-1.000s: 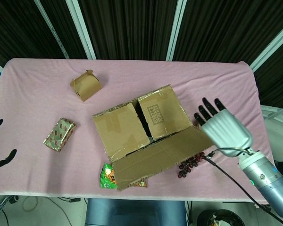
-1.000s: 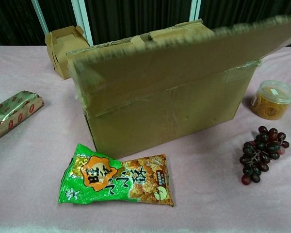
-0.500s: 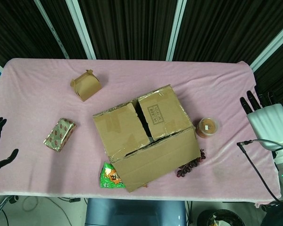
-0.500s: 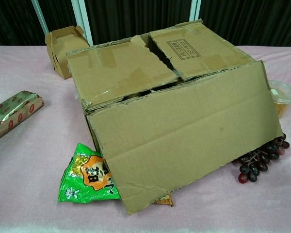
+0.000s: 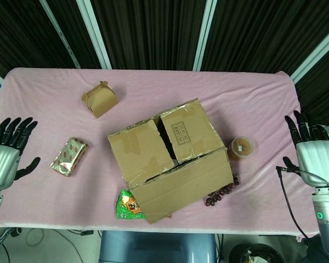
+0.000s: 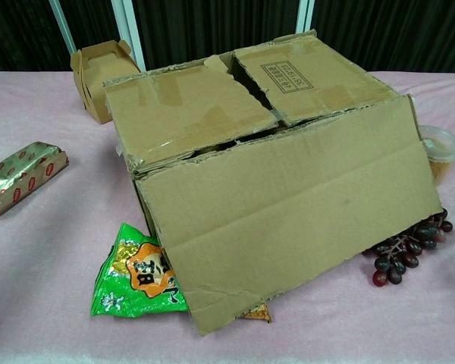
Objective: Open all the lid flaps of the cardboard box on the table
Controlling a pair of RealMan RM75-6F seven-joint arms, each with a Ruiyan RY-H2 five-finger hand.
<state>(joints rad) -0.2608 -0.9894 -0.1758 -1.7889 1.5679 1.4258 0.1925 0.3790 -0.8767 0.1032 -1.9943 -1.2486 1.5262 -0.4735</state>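
Cardboard box (image 5: 167, 153) sits near the middle of the pink worktop (image 5: 55, 93), a little toward your near edge, and you have only part of the job done. Its long front flap (image 6: 288, 220) is folded out and hangs down over the box's near face, covering part of the green snack bag (image 6: 133, 277) and reaching toward the grapes (image 6: 406, 254). The two upper flaps, the left flap (image 5: 138, 150) and the right flap (image 5: 189, 130), lie flat across the top and meet along a ragged seam, so they are not yet open. Whether a rear flap lies under them you cannot tell from these views. Judging by that, you have one flap down and at least two to lift. Your left hand (image 5: 4, 159) hovers at the worktop's left edge with its fingers spread and nothing in them, well apart from the box, beyond the foil-wrapped packet (image 5: 69, 156). Your right hand (image 5: 312, 153) hangs past the right edge, fingers likewise spread and empty, well apart from the box with the small lidded tub (image 5: 241, 148) between them. Neither hand shows in the chest view.
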